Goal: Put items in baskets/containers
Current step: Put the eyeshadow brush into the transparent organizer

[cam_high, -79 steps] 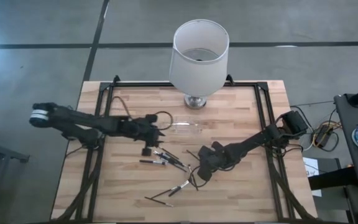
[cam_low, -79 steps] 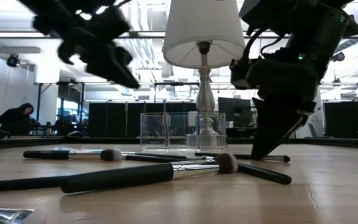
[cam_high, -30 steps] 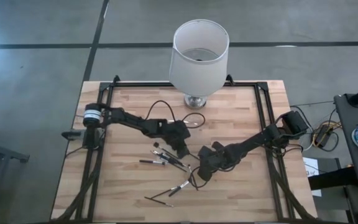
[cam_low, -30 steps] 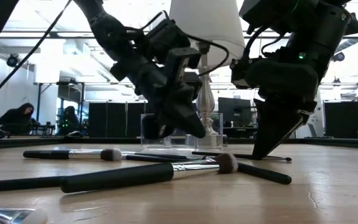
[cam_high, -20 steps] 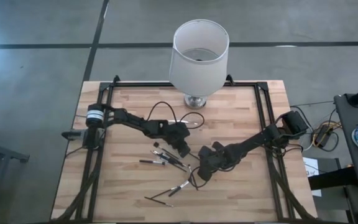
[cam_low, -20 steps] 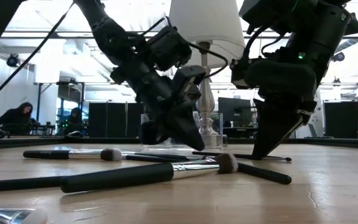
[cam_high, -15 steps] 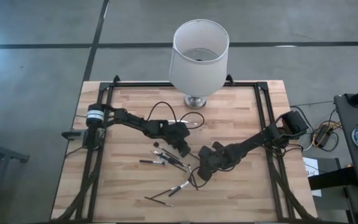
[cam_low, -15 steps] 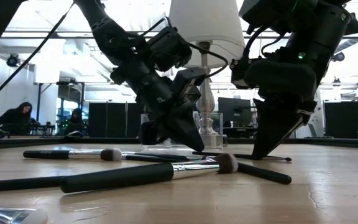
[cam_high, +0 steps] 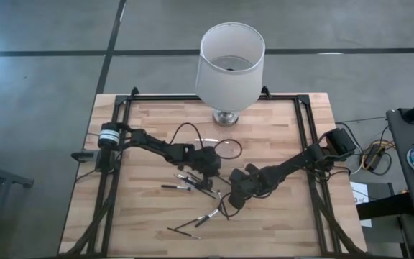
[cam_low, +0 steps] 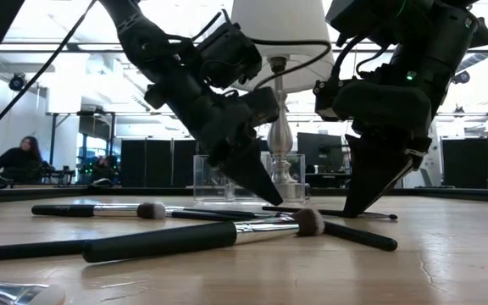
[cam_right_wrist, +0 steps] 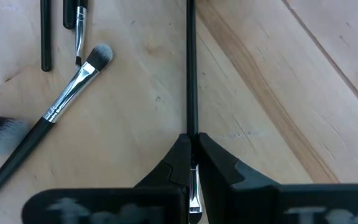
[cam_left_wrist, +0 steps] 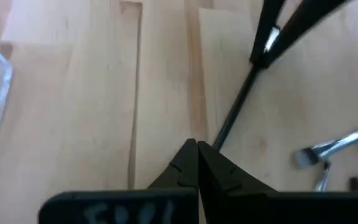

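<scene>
At table centre, right gripper (cam_right_wrist: 191, 163) pinches brush (cam_right_wrist: 191, 74) flat on wood; left gripper (cam_left_wrist: 197, 163) closed, empty, tip beside the same brush (cam_left_wrist: 232, 112). Holder (cam_low: 248, 178) near lamp (cam_high: 228, 61). Advice: lift level, avoid arm clash.

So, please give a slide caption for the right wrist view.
Right gripper shut on a thin brush, other brushes lying nearby on the wooden table.
</scene>
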Controlling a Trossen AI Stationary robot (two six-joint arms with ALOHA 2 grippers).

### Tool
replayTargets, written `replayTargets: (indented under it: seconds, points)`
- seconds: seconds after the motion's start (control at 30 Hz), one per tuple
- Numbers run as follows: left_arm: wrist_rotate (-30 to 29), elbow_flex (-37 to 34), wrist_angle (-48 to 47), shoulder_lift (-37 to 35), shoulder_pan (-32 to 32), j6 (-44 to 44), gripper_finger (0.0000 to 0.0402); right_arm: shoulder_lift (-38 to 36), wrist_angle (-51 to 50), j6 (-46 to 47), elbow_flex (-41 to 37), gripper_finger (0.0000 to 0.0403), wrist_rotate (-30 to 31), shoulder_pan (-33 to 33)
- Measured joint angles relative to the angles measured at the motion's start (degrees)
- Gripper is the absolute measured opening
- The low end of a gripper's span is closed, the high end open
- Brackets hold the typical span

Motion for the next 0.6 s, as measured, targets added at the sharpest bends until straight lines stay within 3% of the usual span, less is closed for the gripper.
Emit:
replayTargets:
  seconds: [0.4,0.6]
  points:
    - [1.86,-0.02,-1.10,-1.90,-0.27,5.36,0.0003,0.00,-0.08,-1.51,0.00,0.0013,0.03,0.00]
    - [3.46,-0.14,-1.11,-1.63,-1.51,8.34,0.0051,0.00,-0.12,-2.56,0.00,0.0013,0.01,0.00]
